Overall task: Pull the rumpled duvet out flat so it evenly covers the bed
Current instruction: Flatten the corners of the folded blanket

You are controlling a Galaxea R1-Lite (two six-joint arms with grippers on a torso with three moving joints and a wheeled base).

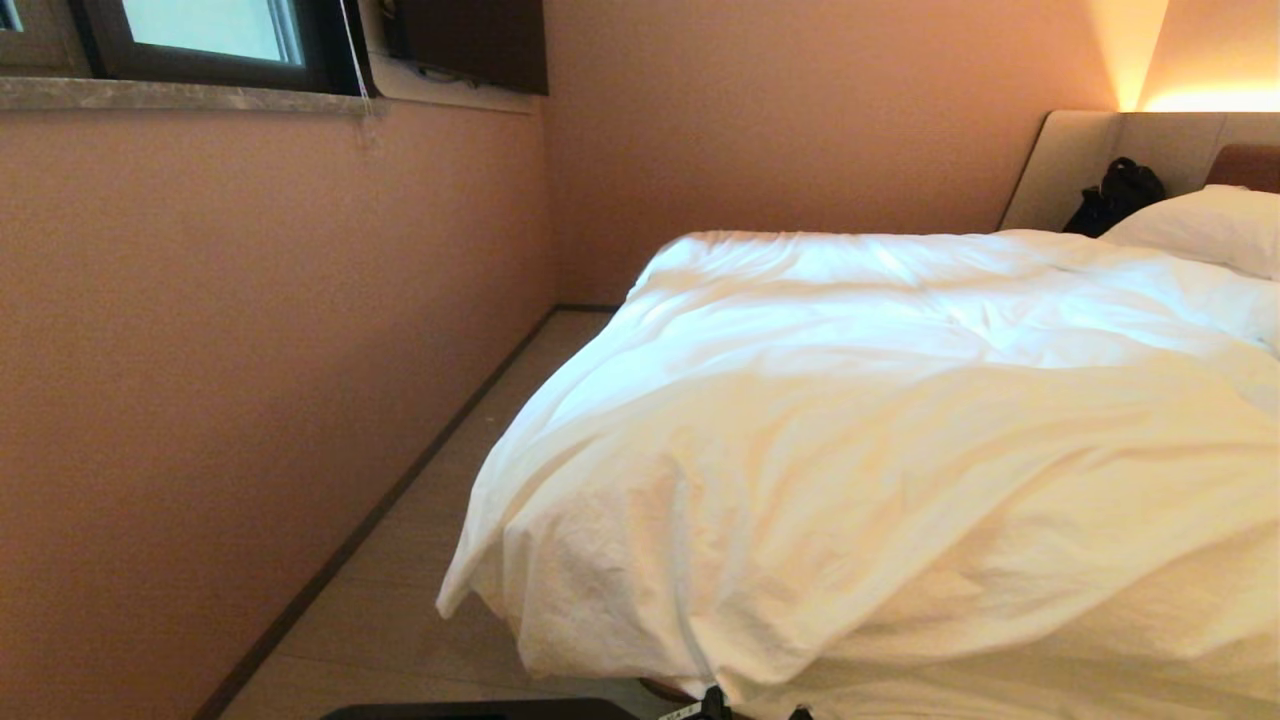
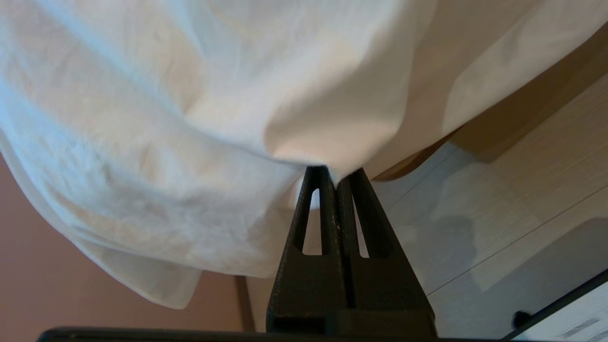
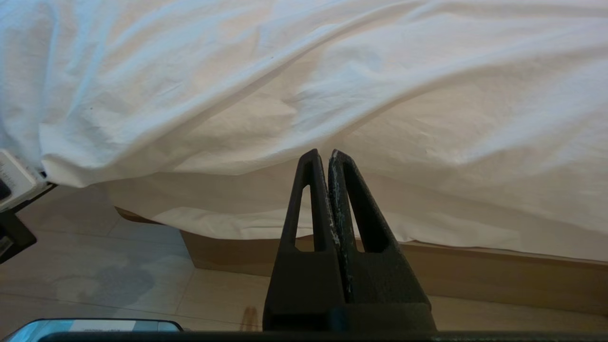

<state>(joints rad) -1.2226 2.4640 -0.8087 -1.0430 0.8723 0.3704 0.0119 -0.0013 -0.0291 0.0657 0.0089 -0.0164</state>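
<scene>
Left gripper [image 2: 336, 173] clenched on puffy creased white cotton duvet [image 2: 199, 118] at bed's foot corner; right gripper [image 3: 322, 156] clenched empty, just beside it.

light: warm lamp glow top right | duvet [image 1: 900, 420] glare | soft blur

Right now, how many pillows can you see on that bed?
1. A white pillow lies at the head of the bed, beside a black bag, above the duvet. More may lie beyond the picture's right edge.
</scene>
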